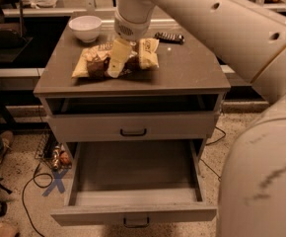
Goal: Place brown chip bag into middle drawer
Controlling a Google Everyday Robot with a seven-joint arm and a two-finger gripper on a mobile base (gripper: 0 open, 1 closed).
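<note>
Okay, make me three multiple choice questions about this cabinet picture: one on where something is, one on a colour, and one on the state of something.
1. Where is the brown chip bag?
A) in the open drawer
B) on the cabinet top
C) on the floor

2. What colour is the bowl?
A) white
B) red
C) blue

3. How does the middle drawer stand?
A) pushed shut
B) taken out of the cabinet
C) pulled open

Answers:
1 B: the bag lies on the cabinet top, and the gripper is moving down over it.
2 A: the bowl behind the bag is plainly white.
3 C: the drawer's front stands well forward of the cabinet, with its inside showing.
</note>
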